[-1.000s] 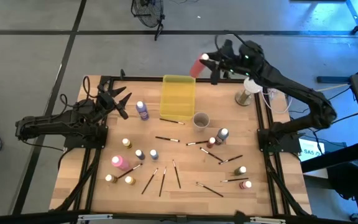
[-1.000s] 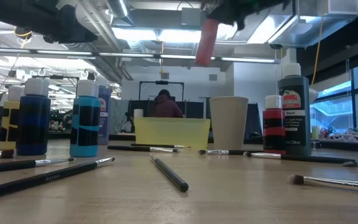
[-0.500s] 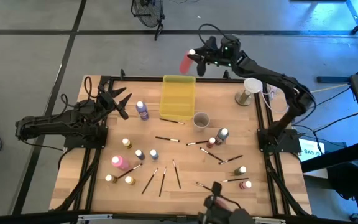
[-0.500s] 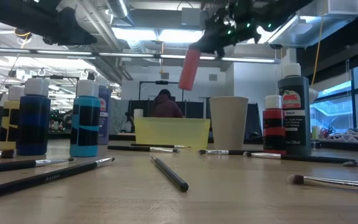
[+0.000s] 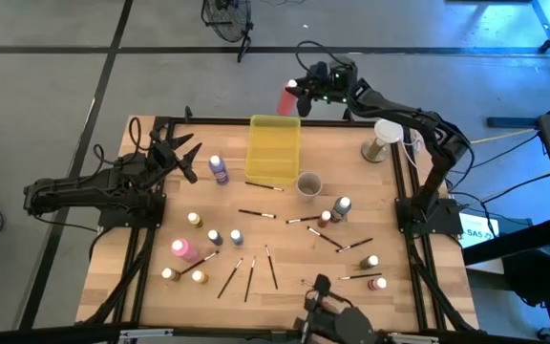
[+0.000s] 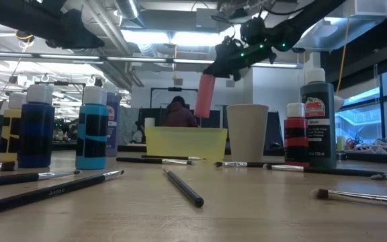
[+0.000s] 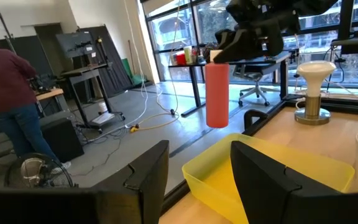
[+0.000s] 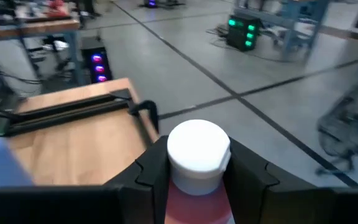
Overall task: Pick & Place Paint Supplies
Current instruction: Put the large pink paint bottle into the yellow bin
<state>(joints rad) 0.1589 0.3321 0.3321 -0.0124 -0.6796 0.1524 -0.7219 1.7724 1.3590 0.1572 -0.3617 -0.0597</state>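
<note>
One red bottle (image 6: 205, 95) with a white cap hangs in the air, grasped near its cap by the right gripper (image 5: 302, 89), above the far end of the yellow tray (image 5: 274, 149). Left gripper (image 5: 181, 156) waits with its fingers apart over the table's left side, beside a purple bottle (image 5: 219, 170). Other bottles and dark brushes (image 5: 250, 277) lie scattered over the near half of the table (image 5: 285, 239), and a cup (image 5: 307, 183) stands just near the tray's right corner.
</note>
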